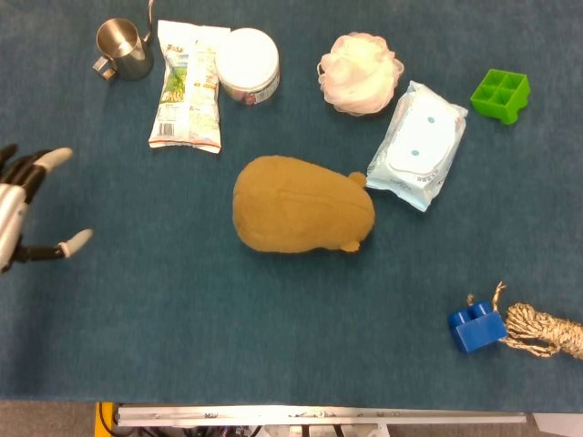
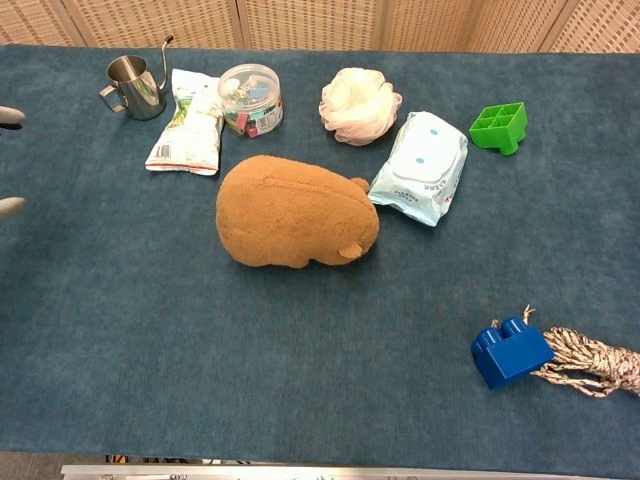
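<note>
My left hand (image 1: pixel 27 205) enters at the left edge of the head view, fingers spread apart and holding nothing; only its fingertips (image 2: pixel 8 117) show at the left edge of the chest view. It hovers over bare blue cloth, nearest the snack bag (image 1: pixel 187 86) and the steel cup (image 1: pixel 123 50). A brown plush toy (image 1: pixel 301 205) lies mid-table, well to the hand's right. My right hand is not visible in either view.
A round lidded tub (image 1: pixel 248 64), a pink bath pouf (image 1: pixel 360 73), a wet-wipes pack (image 1: pixel 417 146) and a green block (image 1: pixel 500 95) lie along the back. A blue brick (image 1: pixel 475 328) and a rope coil (image 1: pixel 545 331) sit front right. The table edge (image 1: pixel 319 415) runs along the front.
</note>
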### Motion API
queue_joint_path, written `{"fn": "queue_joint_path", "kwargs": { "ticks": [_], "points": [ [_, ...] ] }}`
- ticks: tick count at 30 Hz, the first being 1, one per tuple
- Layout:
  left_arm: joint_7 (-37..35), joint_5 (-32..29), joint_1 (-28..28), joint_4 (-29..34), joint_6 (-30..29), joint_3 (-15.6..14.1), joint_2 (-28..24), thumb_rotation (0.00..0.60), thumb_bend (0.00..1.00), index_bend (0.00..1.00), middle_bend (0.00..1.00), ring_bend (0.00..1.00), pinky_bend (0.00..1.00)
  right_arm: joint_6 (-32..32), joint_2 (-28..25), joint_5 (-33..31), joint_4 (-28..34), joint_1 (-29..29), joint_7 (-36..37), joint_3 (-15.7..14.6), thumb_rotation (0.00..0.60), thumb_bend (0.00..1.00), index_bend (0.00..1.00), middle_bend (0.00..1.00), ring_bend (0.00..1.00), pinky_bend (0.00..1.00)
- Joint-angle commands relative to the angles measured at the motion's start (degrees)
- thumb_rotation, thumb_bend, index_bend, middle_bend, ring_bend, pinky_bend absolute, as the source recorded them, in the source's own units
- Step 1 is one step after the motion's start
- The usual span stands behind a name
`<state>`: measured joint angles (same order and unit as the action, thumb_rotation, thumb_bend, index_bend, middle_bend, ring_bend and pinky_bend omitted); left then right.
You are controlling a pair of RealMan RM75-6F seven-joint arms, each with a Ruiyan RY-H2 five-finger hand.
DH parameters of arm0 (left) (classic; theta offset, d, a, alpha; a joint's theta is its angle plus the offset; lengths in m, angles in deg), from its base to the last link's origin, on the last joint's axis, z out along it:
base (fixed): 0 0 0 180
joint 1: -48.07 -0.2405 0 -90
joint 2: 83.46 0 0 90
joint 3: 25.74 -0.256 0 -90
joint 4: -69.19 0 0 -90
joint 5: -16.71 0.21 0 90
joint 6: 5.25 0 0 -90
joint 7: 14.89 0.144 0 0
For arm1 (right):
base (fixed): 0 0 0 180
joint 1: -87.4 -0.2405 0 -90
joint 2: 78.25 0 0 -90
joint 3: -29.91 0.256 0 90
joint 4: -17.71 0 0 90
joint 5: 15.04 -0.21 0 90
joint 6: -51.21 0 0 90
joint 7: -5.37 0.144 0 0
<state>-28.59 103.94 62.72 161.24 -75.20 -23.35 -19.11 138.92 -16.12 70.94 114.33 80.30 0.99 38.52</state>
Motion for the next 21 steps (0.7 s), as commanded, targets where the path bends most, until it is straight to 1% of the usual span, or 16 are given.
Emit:
{"fn": "queue_joint_path", "kwargs": {
  "ticks": [1, 4, 5, 7, 11, 14, 16, 21],
  "points": [
    [-5.0, 0.4, 3.9, -2.2, 4.6, 0.7, 1.7, 0.394, 0.17, 0.12, 0.16, 0.15, 0.03, 0.0, -0.1, -0.2, 0.1, 0.1, -0.1, 0.0, 0.600, 0.07, 0.35, 0.36, 0.22, 0.25],
    [-7.8, 0.4, 5.9, -3.5, 6.8, 1.1, 3.2, 0.353, 0.14, 0.10, 0.14, 0.14, 0.03, -0.1, -0.3, -0.6, 0.3, 0.2, 0.0, -0.1, 0.600, 0.07, 0.35, 0.36, 0.22, 0.25],
    [-9.0, 0.5, 6.7, -4.0, 7.6, 1.3, 3.9, 0.329, 0.12, 0.09, 0.13, 0.14, 0.03, 0.0, -0.3, -0.7, 0.3, 0.3, 0.0, -0.1, 0.600, 0.07, 0.35, 0.36, 0.22, 0.25],
    [-12.0, 1.1, 8.3, -5.2, 8.6, 1.6, 5.5, 0.256, 0.09, 0.08, 0.13, 0.13, 0.02, 0.0, -0.4, -0.8, 0.4, 0.3, 0.0, -0.1, 0.600, 0.07, 0.35, 0.36, 0.22, 0.25],
    [-17.8, 2.7, 10.8, -7.4, 9.6, 1.7, 8.8, 0.135, 0.06, 0.07, 0.12, 0.11, 0.01, -0.2, -0.5, -0.9, 0.6, 0.3, 0.3, -0.2, 0.600, 0.07, 0.35, 0.36, 0.22, 0.25],
    [-21.1, 3.9, 12.6, -9.2, 10.3, 1.5, 11.2, 0.071, 0.05, 0.06, 0.11, 0.10, 0.01, -0.4, -0.6, -1.0, 0.6, 0.4, 0.8, -0.4, 0.600, 0.07, 0.35, 0.36, 0.22, 0.25],
    [-22.5, 4.6, 14.0, -10.2, 11.0, 1.3, 12.6, 0.050, 0.04, 0.06, 0.11, 0.09, 0.01, -0.5, -0.7, -1.2, 0.5, 0.5, 1.0, -0.5, 0.600, 0.07, 0.35, 0.36, 0.22, 0.25],
    [-23.4, 5.2, 16.8, -11.8, 12.7, 1.1, 16.0, 0.046, 0.04, 0.06, 0.11, 0.09, 0.01, -0.4, -0.6, -1.7, 0.1, 0.9, 1.7, -0.7, 0.600, 0.07, 0.35, 0.36, 0.22, 0.25]
  ]
}}
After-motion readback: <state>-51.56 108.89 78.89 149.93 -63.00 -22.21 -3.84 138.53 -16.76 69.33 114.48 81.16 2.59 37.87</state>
